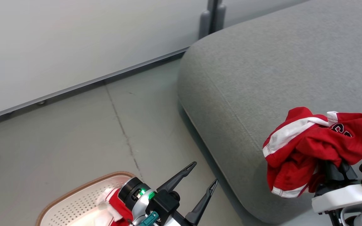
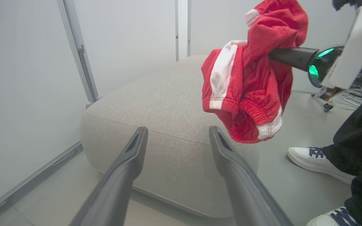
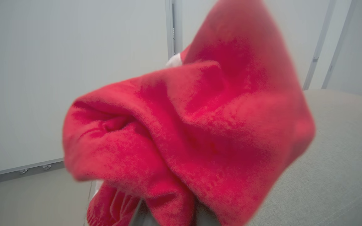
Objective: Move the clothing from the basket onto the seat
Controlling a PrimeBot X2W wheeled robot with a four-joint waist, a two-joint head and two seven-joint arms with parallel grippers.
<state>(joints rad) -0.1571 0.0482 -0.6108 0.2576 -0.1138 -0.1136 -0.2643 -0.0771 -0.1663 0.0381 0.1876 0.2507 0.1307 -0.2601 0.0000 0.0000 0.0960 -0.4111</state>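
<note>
Two red sports garments appear, one in each half of the head view. At lower right, the red shorts with white side bands (image 1: pixel 306 147) hang bunched from the right gripper (image 1: pixel 336 166), whose long dark fingers are clamped on the cloth and mostly buried in it. The bundle is raised clear of the large grey fabric sofa cushion (image 1: pixel 262 78). In the left wrist view it hangs at upper right, over the cushion's near rounded corner and not its middle. At lower left of the head view, a second red garment with white trim (image 1: pixel 118 204) lies in the white perforated oval basket with a brown rim (image 1: pixel 74 191). The left gripper (image 1: pixel 204 172) sits beside it at bottom centre, its fingers spread wide and holding nothing.

Likely faults from this position:
- **Drop at the edge.** If the shorts are released this near the corner, their hanging lower folds would probably pull them down the rounded side onto the grey floor (image 1: pixel 105 125).
- **Snag on release.** Cloth is wrapped around the fingers and may cling when they part, so it could be dragged back off the cushion.
- **Bystander.** At the right edge of the left wrist view, a person's white shoe (image 2: pixel 316 160) stands near the cushion. A wide swing of the right arm could pass close to it.
</note>
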